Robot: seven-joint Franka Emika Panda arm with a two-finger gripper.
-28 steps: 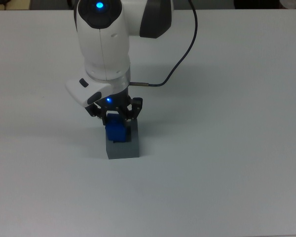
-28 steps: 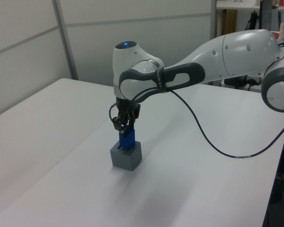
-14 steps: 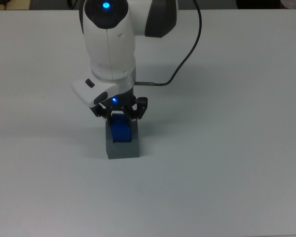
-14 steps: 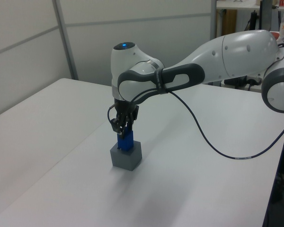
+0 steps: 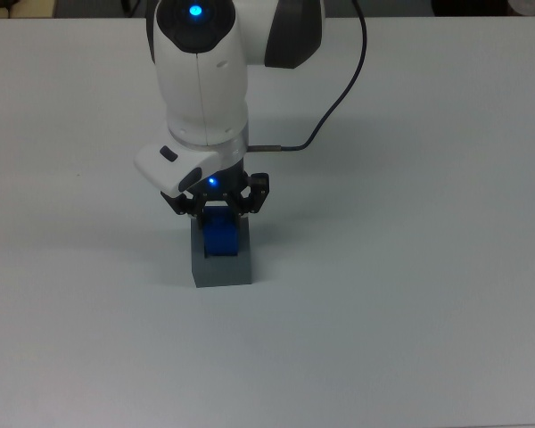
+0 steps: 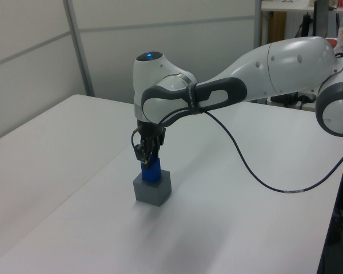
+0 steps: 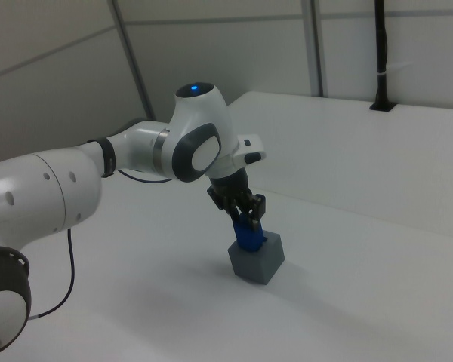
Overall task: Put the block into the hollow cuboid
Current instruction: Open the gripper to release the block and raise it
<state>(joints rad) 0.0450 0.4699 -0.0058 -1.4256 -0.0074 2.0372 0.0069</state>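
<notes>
Block (image 5: 220, 235) now at hollow cuboid (image 5: 222, 267), pincer (image 5: 216, 204) gripping.

Over the past second the hand (image 5: 216, 207) shifts sideways over the hollow cuboid (image 5: 221, 264), carrying the block (image 5: 220, 234) along with it. In the left view the block (image 6: 151, 172) sits about as high, with about as much blue showing above the cuboid's rim (image 6: 152, 189) as before. In the top view the arm shifts slightly toward the top view's right.
</notes>
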